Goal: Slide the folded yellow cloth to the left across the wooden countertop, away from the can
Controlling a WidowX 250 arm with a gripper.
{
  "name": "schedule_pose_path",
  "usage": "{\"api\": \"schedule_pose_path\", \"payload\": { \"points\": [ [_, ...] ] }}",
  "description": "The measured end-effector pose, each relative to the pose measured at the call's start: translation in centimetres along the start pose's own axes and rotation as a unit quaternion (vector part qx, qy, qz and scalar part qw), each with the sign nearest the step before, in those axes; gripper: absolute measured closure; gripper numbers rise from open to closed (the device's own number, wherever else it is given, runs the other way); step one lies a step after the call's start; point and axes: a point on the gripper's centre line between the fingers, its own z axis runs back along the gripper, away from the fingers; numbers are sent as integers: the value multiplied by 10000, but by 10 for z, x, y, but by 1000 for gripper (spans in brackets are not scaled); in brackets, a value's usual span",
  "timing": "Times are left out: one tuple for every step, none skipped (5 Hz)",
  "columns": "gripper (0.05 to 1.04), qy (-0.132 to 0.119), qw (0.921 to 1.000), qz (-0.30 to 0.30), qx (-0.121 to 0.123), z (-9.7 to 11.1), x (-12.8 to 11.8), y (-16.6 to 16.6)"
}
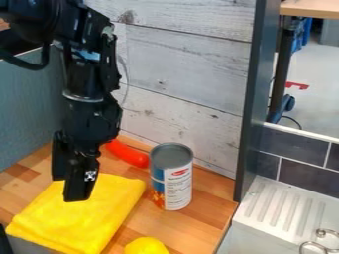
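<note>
On the wooden counter (pixel 189 228), toward the view's lower left, we see a folded yellow cloth (pixel 79 216), lying flat with one edge close to the can (pixel 177 191). Above the cloth hangs the black gripper (pixel 69 190), its two fingers spread apart with nothing between them; whether a tip touches the fabric, we cannot tell. To handle the cloth well from here, we would come down straight and gently, pinch a raised fold or edge instead of pressing on the flat middle, and take enough layers that it does not slip or unfold. We would also keep our sideways moves small, since the upright can stands near and could probably be tipped. Counting outward, we find one cloth, one can, one long red object (pixel 128 153) behind them near the plank wall (pixel 179 106), and one rounded yellow object (pixel 146 246) at the bottom edge, cut off, so we cannot name it. Beyond the dark upright panel (pixel 254 99) sit one white ribbed drainboard (pixel 281 218) and two metal loops (pixel 321 232).
</note>
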Motion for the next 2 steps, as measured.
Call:
{"api": "schedule_pose_path", "payload": {
  "points": [
    [95,54,9999,33,-82,-6,1,-1],
    [95,-451,9984,293,-184,-14,5,4]
  ]
}}
